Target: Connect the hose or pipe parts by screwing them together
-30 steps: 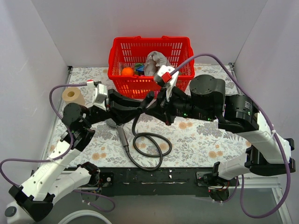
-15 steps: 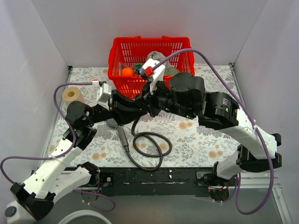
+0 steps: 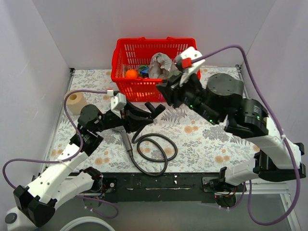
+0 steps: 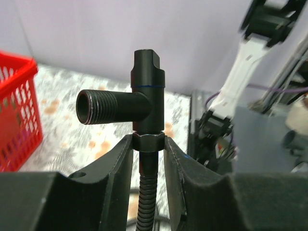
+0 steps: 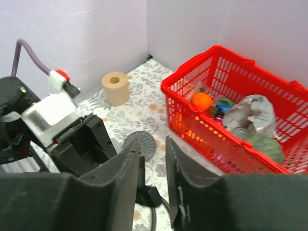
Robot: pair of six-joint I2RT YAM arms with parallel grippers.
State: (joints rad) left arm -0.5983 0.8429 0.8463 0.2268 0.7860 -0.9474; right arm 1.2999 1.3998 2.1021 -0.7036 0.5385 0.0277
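My left gripper (image 3: 144,113) (image 4: 148,142) is shut on the end nut of the dark coiled hose (image 3: 155,149), which hangs down between the fingers (image 4: 147,192). On top of the nut stands a black angle fitting (image 4: 147,91) (image 3: 154,106) with a threaded side outlet. The grey hand shower lies on the table under that arm, its handle (image 3: 126,143) showing. Its round head (image 5: 140,143) shows in the right wrist view. My right gripper (image 3: 165,91) (image 5: 152,144) hovers open above and to the right of the fitting, holding nothing.
A red basket (image 3: 135,87) with an orange ball (image 3: 131,73) and crumpled silver wrapping stands at the back. A paper roll (image 3: 74,99) sits at the back left. White walls close in the sides, and purple cables loop beside both arms.
My right gripper has opened, let go of the fitting and drawn back up and to the right toward the basket. My left gripper still holds the hose nut and has shifted slightly right.
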